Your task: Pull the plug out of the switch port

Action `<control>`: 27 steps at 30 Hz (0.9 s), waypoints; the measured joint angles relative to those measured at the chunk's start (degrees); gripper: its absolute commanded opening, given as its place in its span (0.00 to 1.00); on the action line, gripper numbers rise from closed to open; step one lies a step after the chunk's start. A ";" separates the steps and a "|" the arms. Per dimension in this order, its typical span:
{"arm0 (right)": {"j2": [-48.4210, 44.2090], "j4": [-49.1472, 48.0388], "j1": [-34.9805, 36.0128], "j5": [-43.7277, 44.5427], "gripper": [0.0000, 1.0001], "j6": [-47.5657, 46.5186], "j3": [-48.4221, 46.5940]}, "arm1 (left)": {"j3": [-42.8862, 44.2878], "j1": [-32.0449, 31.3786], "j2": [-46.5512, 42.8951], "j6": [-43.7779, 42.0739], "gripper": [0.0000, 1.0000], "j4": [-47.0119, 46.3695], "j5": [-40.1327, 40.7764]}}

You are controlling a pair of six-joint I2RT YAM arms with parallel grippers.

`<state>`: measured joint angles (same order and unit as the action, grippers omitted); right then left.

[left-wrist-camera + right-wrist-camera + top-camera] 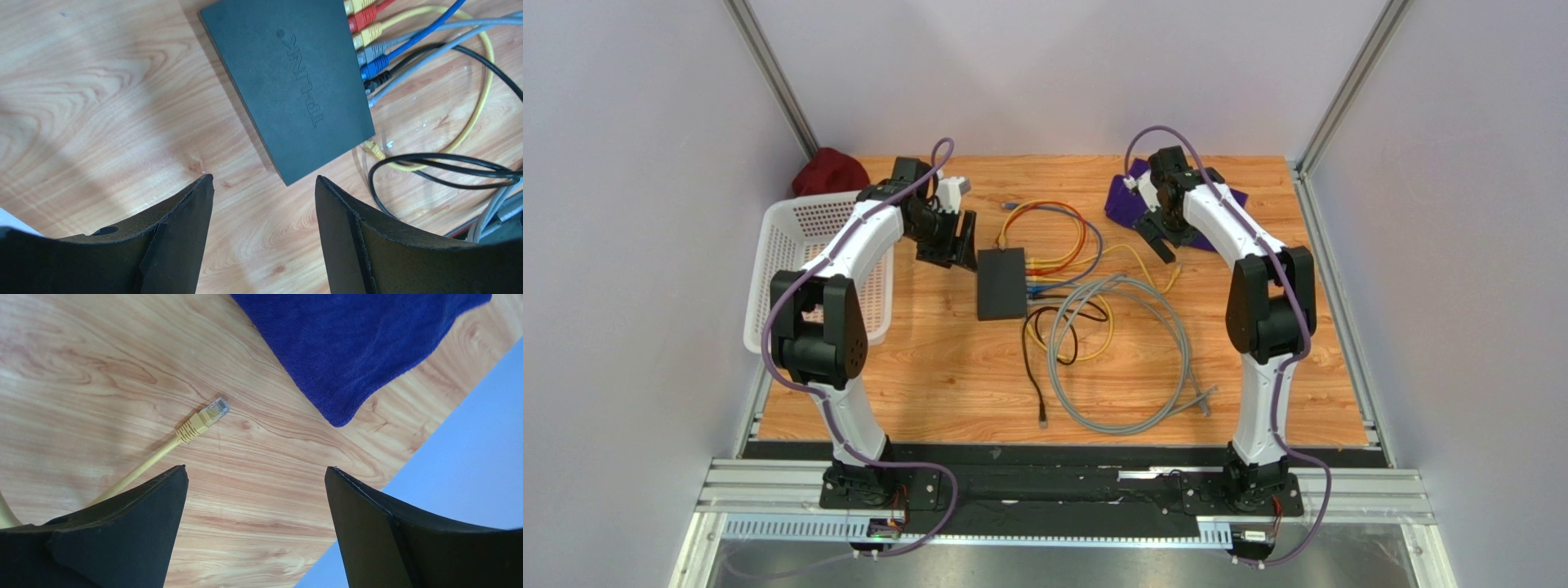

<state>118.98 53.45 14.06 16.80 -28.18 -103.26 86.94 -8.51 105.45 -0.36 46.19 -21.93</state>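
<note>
1. Top external view: the switch point(1001, 282) lies flat on the wooden worktop point(928, 380), a little toward 9 o'clock of the centre, plain top up.
2. A tangle of cables point(1081, 288) spreads from its 3 o'clock side toward 5 o'clock.
3. The left gripper point(952, 239) hangs at 10 o'clock of the switch, just beside its far corner. The white basket point(787, 245) sits at the worktop's 9 o'clock edge, with a red cloth point(827, 172) at 12 o'clock of it.
4. The right gripper point(1155, 235) hangs at 2 o'clock of the switch, well apart from it.
5. Left wrist view: the 2 fingers stand apart with only bare wood between them. The switch lies at 12 o'clock of the tips, not touching them, and TP-LINK lettering shows on its top.
6. A row of plugs point(368, 43) in yellow, red, yellow, gray, blue and black sits along the switch's 2 o'clock edge.
7. Right wrist view: the jaws stand wide apart and hold nothing. A yellow plug point(205, 419) with a clear tip lies loose on the wood at 11 o'clock of the gap, in no port, its cable passing under the left-hand finger.
8. A blue cloth point(356, 343) lies at 1 o'clock, apart from that plug.
</note>
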 measured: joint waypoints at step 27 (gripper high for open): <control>-7.76 -2.29 15.69 -21.31 1.00 -42.12 -18.34 | 17.94 3.91 6.54 -13.03 0.96 14.60 10.47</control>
<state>111.22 51.16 29.76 -4.51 -70.30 -121.60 104.88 -4.60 111.98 -13.39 60.80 -11.46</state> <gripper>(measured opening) 0.998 0.973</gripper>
